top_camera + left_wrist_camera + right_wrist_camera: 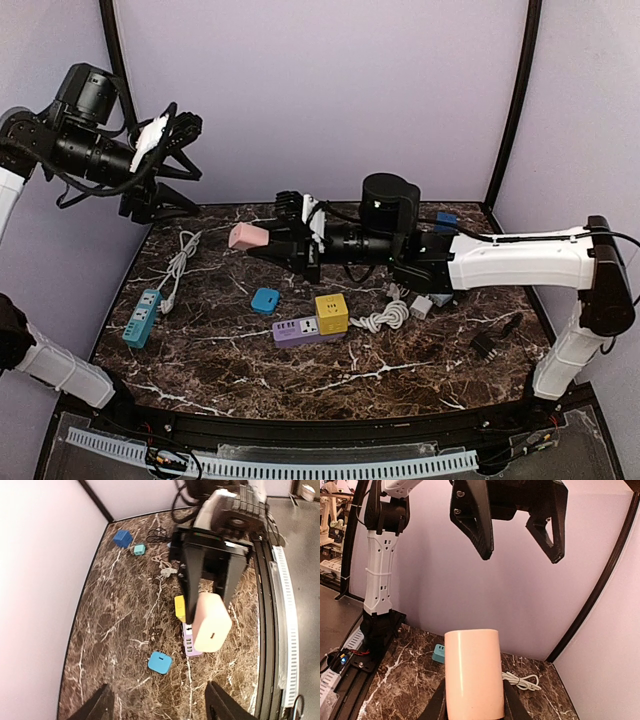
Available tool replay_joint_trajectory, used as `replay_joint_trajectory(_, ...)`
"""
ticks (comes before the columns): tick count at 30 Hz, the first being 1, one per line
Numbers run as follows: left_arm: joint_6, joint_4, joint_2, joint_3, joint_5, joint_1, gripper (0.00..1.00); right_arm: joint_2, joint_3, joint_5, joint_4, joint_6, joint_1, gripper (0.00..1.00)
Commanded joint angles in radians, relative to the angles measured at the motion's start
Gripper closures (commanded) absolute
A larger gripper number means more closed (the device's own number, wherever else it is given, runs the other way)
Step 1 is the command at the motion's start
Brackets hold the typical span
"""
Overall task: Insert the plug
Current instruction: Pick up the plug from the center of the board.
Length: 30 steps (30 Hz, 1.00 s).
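Note:
My right gripper (262, 243) is shut on a pale pink plug block (247, 237) and holds it in the air over the back left of the marble table (220, 372). The block fills the right wrist view (472, 672) between my fingers. In the left wrist view the pink block (212, 622) hangs above a purple power strip (190, 642). That purple strip (300, 330) lies at the table's middle with a yellow cube (331, 312) on its right end. My left gripper (190, 165) is open and empty, raised high at the left, facing the pink block.
A blue square adapter (265, 300) lies left of the purple strip. A teal power strip (142, 317) and its white cable (180, 262) lie at the left. A white cable coil (385, 318), a grey adapter (421, 306), a black plug (487, 343) and a blue cube (446, 221) lie right.

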Motion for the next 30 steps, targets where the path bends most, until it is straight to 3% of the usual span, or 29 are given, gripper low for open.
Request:
replay_joint_trajectory(1,-0.011,0.095,0.004,-0.063,-0.093,-0.138,0.41,-0.036,-0.047,-0.046,0.131,0.131,0.003,1.0)
replay_joint_trajectory(4,0.029,0.077,0.046,-0.048,-0.129,-0.272,0.34,-0.059,-0.069,-0.036,0.145,0.132,0.002,1.0)
replay_joint_trajectory(6,0.029,0.072,0.088,-0.025,-0.111,-0.283,0.32,-0.075,-0.086,-0.038,0.146,0.115,0.002,1.0)
replay_joint_trajectory(14,0.062,0.162,0.095,-0.095,-0.062,-0.285,0.41,-0.116,-0.149,-0.035,0.19,0.071,-0.012,1.0)
replay_joint_trajectory(19,0.033,0.187,0.114,-0.11,-0.05,-0.284,0.57,-0.126,-0.165,-0.035,0.193,0.067,-0.027,1.0)
replay_joint_trajectory(24,-0.007,0.237,0.106,-0.131,-0.048,-0.285,0.95,-0.123,-0.168,-0.041,0.195,0.073,-0.042,1.0)
replay_joint_trajectory(30,-0.068,0.257,0.097,-0.158,-0.067,-0.285,0.99,-0.11,-0.153,-0.028,0.172,0.093,-0.048,0.99)
